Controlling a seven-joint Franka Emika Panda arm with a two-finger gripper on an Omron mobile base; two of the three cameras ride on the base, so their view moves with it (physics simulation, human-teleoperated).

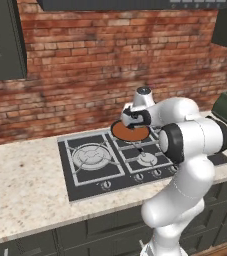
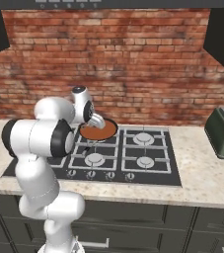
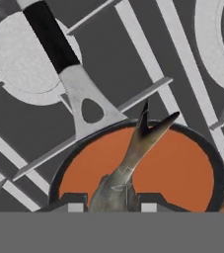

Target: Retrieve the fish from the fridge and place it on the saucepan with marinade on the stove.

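Two base views: gripper (image 1: 130,120) low over pan (image 1: 130,132) with marinade (image 1: 130,133) at rear of stove (image 1: 92,172). Hand view: fingers (image 3: 74,203) clamp fish (image 3: 126,170) above marinade; tail points toward the pan handle (image 3: 52,37).

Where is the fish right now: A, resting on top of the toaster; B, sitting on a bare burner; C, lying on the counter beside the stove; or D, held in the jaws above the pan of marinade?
D: in the hand view the fish sits between the jaws, its tail out over the orange marinade in the saucepan.
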